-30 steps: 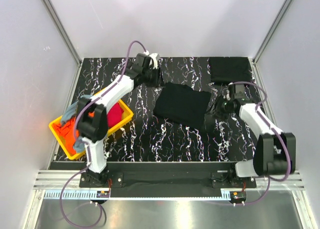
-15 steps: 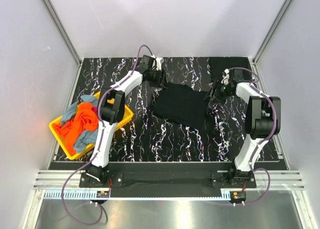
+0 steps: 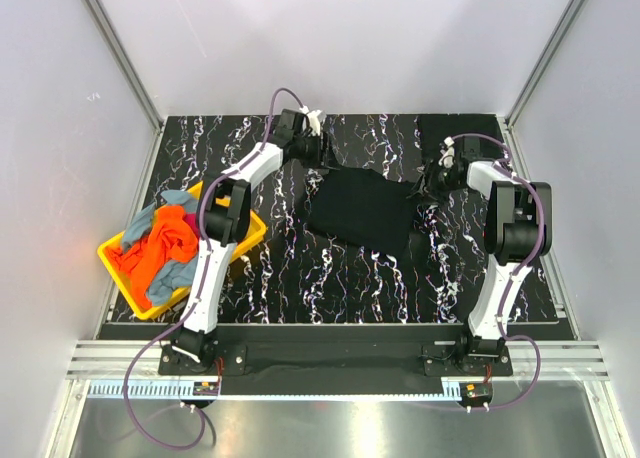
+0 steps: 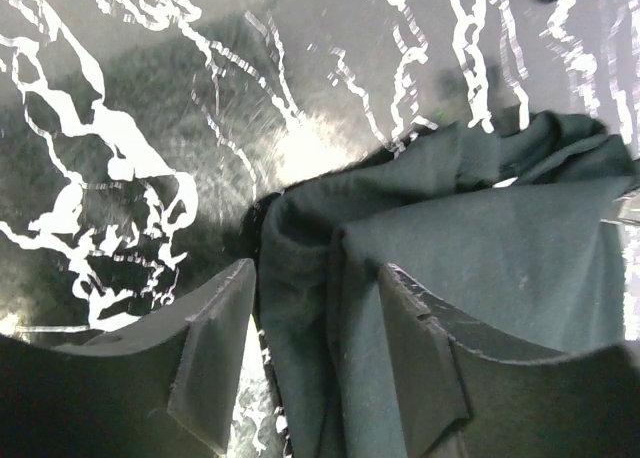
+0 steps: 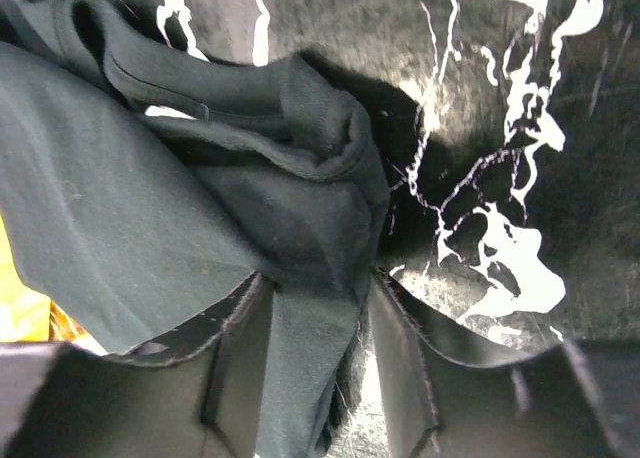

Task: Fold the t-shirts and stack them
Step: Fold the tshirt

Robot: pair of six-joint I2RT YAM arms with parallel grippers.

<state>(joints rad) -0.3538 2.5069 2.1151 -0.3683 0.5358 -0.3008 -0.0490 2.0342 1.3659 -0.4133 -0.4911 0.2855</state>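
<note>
A black t-shirt [image 3: 360, 210] lies partly folded in the middle of the black marbled table [image 3: 300, 268]. My left gripper [image 3: 316, 158] is at the shirt's far left corner. In the left wrist view its jaws [image 4: 315, 273] stand open astride a rolled fold of the shirt [image 4: 500, 248]. My right gripper [image 3: 428, 182] is at the far right corner. In the right wrist view its jaws [image 5: 320, 278] stand open with a bunched hem of the shirt [image 5: 120, 178] between them. A folded black shirt [image 3: 458, 134] lies at the back right corner.
A yellow bin [image 3: 250, 240] at the left holds orange, grey-blue and magenta clothes [image 3: 160, 248]. White walls and metal posts close in the table on three sides.
Both arms have reached farther back. The left gripper has come to the shirt's far left corner and the right gripper to its far right corner. The shirt has barely moved.
</note>
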